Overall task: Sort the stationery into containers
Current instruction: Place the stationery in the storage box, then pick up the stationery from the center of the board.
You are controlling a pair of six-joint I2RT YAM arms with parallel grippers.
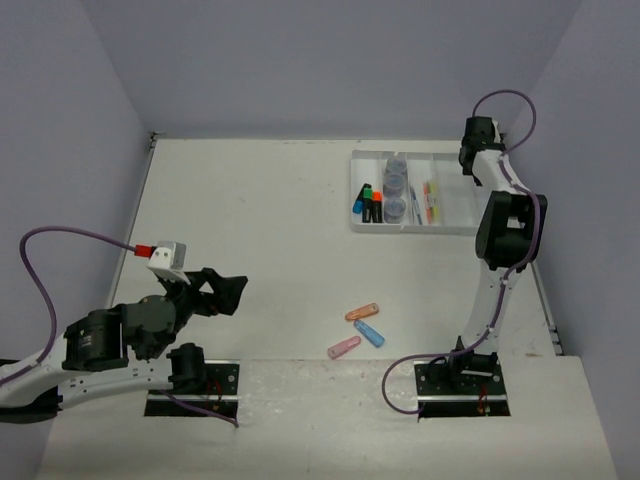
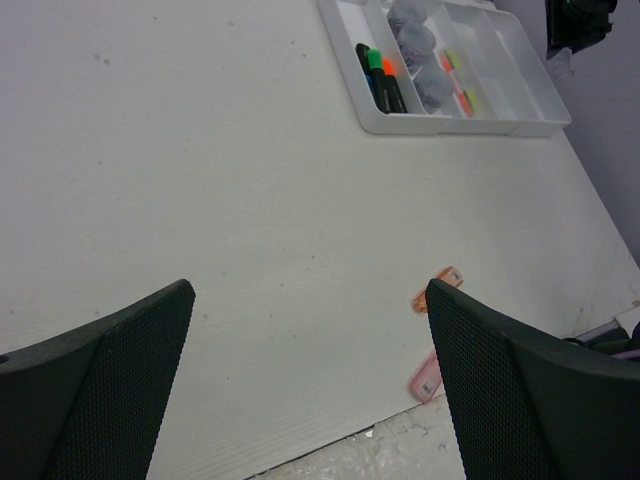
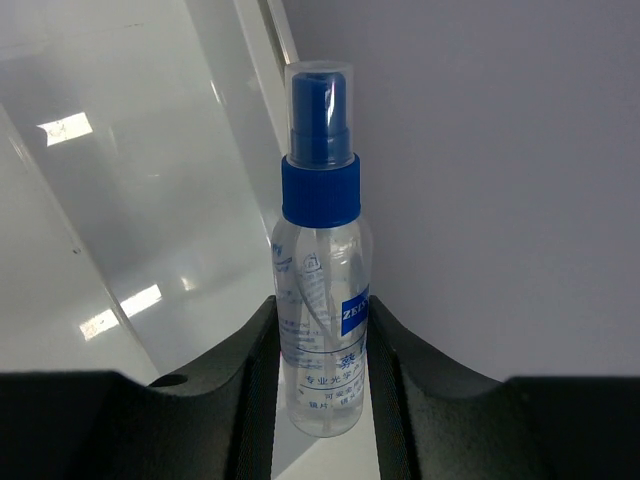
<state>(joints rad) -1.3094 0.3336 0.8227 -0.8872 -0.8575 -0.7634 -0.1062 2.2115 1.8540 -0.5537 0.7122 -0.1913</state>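
My right gripper [image 3: 322, 375] is shut on a clear bottle with a blue cap [image 3: 322, 250] and holds it upright over the white tray [image 3: 130, 210]. In the top view that gripper [image 1: 470, 160] is at the tray's [image 1: 415, 229] far right corner, and the bottle is hidden there. The tray holds round grey-blue jars [image 1: 397, 185], black highlighters [image 1: 368, 203] and thin pens [image 1: 430, 200]. Orange [image 1: 362, 312], blue [image 1: 369, 332] and pink [image 1: 344, 346] small utility knives lie on the table. My left gripper [image 1: 235, 290] is open and empty, to their left.
The left wrist view shows the tray [image 2: 545, 100] far ahead, the orange utility knife and the pink utility knife beside the right finger, and the table's front edge [image 2: 330, 445]. Purple walls close in the table's sides and back.
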